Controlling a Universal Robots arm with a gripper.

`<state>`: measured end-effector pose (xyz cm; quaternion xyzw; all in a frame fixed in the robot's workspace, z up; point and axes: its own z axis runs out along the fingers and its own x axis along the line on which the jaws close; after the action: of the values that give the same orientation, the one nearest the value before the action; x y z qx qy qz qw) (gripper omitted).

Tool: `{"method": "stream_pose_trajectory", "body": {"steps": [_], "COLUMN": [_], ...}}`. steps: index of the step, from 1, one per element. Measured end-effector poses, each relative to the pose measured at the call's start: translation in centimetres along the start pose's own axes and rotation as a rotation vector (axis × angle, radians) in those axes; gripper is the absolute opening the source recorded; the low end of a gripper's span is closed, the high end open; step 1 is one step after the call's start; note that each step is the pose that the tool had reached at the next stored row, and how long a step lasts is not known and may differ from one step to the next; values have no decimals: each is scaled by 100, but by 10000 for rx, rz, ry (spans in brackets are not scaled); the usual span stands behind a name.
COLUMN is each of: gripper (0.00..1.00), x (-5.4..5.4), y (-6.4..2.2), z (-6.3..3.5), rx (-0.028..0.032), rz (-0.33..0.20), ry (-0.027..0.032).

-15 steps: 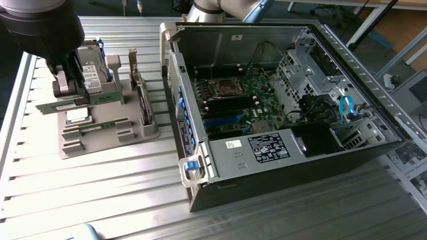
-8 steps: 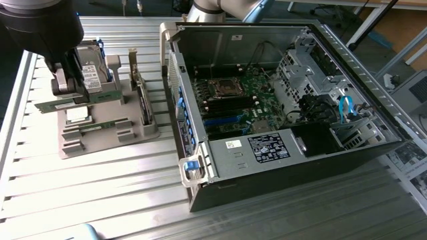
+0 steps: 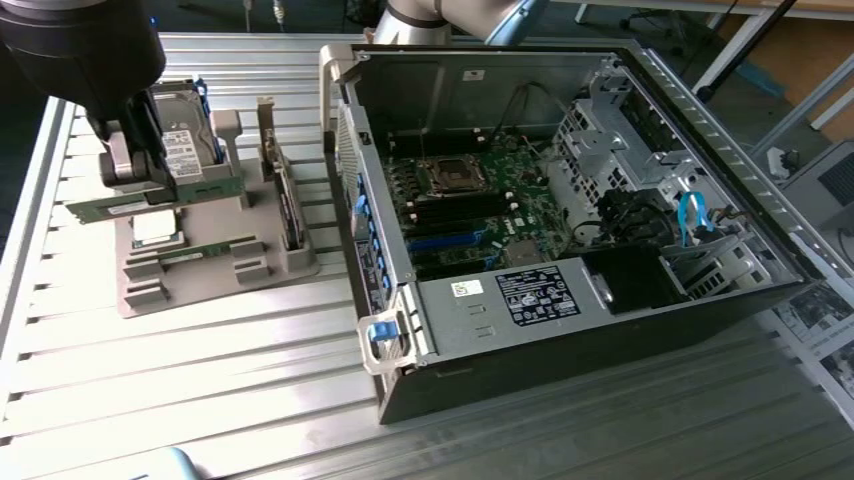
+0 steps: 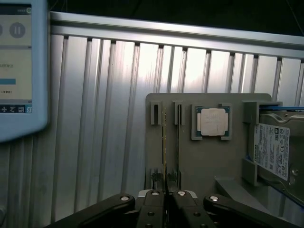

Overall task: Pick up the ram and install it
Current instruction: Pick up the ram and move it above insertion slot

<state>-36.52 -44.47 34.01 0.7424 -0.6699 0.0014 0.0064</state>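
The ram (image 3: 96, 209) is a thin green stick, and my gripper (image 3: 140, 193) is shut on its middle over the grey parts holder (image 3: 200, 278) at the exterior view's left. In the wrist view the ram (image 4: 165, 142) shows edge-on, running away from my gripper (image 4: 165, 195), whose black fingers (image 4: 153, 209) press together on it. It has left its slot. A second, similar green stick (image 3: 203, 250) lies in the holder in front of the gripper. The open computer case (image 3: 400, 330) with its motherboard (image 3: 487, 195) stands to the exterior view's right.
On the grey holder (image 4: 204, 161) sit a square silver CPU (image 4: 212, 121) and a silver hard drive (image 4: 273, 149) with a white label. A tablet screen (image 4: 19, 66) is close by. The ribbed aluminium table (image 3: 200, 400) lies all around. Cables and drive bays fill the case's right side.
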Motion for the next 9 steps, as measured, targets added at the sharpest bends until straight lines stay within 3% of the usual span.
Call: {"method": "stream_pose_trajectory", "body": {"steps": [9], "gripper": [13], "x": [0], "y": [0], "z": [-30], "rx": [0], "rz": [0], "ry": [0]}}
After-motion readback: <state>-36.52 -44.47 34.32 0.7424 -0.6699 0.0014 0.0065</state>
